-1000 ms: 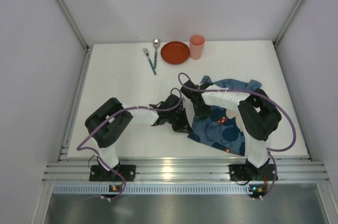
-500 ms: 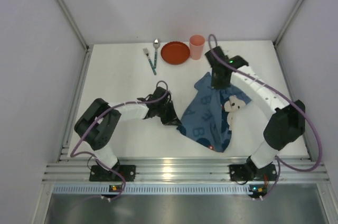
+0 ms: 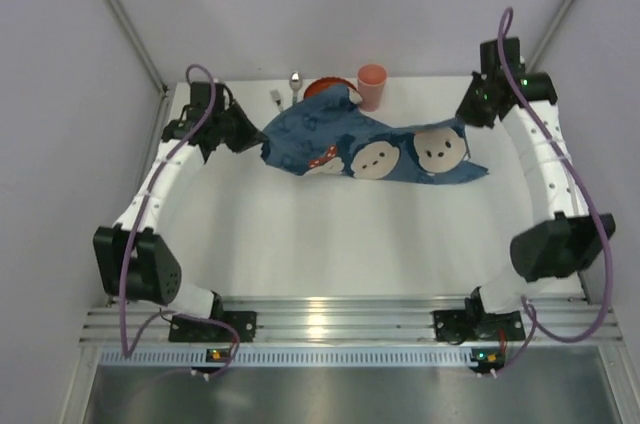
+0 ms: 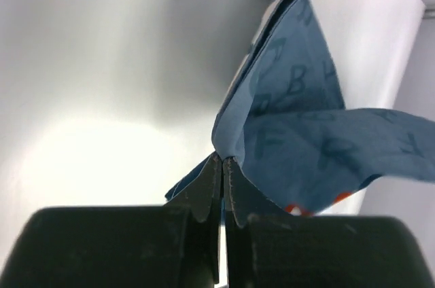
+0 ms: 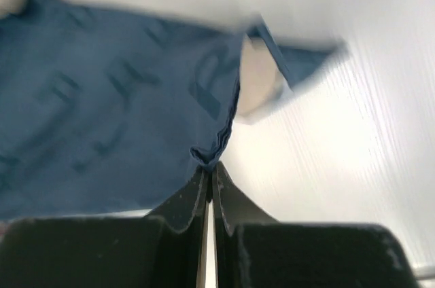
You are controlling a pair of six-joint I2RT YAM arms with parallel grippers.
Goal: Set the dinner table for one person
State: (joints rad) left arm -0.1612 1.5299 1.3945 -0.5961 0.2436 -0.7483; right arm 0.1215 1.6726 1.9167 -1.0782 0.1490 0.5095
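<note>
Tabletop (image 3: 330,244) plain white, matte, boxed by pale walls (image 3: 60,94), metal rail (image 3: 350,324) along near edge. Blue lettered mat (image 3: 400,149) stretched over far half: left hand (image 3: 253,141) pinching one end, right hand (image 3: 468,117) pinching other. Cup (image 3: 372,84), fork (image 3: 276,97), spoon (image 3: 295,79) at back

a robot lab cell: plain white walls (image 3: 330,4), aluminium rails (image 3: 340,324) (arms (image 3: 160,179) bolted on).
</note>
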